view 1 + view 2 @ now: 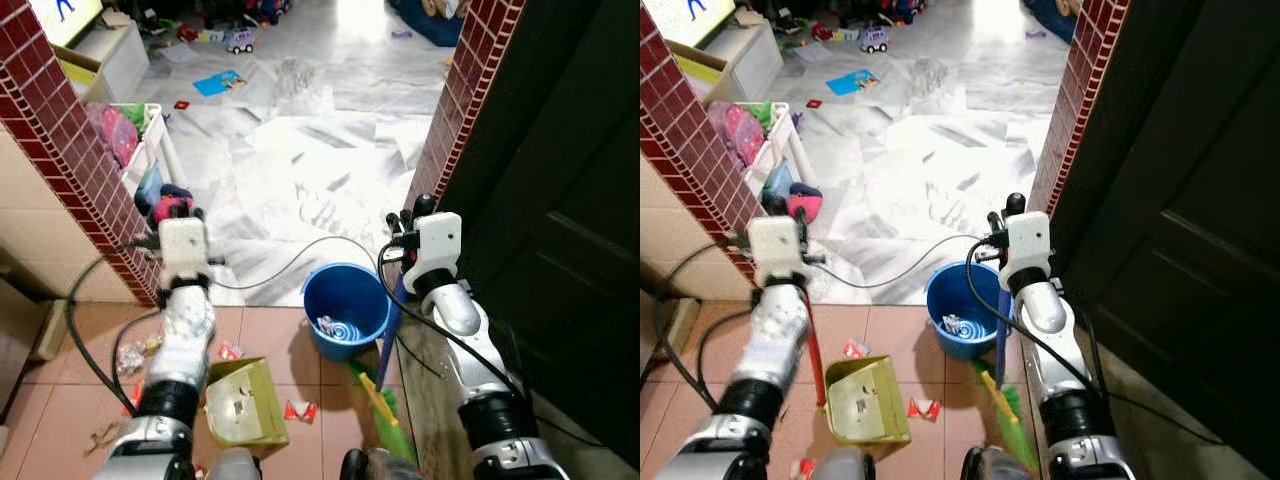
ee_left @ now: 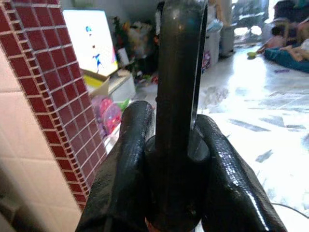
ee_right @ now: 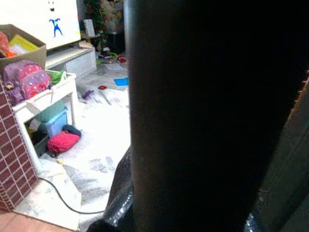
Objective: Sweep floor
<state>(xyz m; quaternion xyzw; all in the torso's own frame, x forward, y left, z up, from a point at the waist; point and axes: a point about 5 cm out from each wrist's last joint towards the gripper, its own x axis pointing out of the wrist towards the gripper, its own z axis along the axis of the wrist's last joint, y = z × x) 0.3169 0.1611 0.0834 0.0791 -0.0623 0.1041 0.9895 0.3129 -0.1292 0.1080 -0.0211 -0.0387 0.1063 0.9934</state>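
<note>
Left claw (image 2: 171,159) grips dustpan handle (image 2: 176,96) above tiles (image 1: 290,345)

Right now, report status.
Left gripper shut on dustpan handle; right gripper on broom. Wrappers beside dustpan. Blue bucket and cable ahead.
</note>
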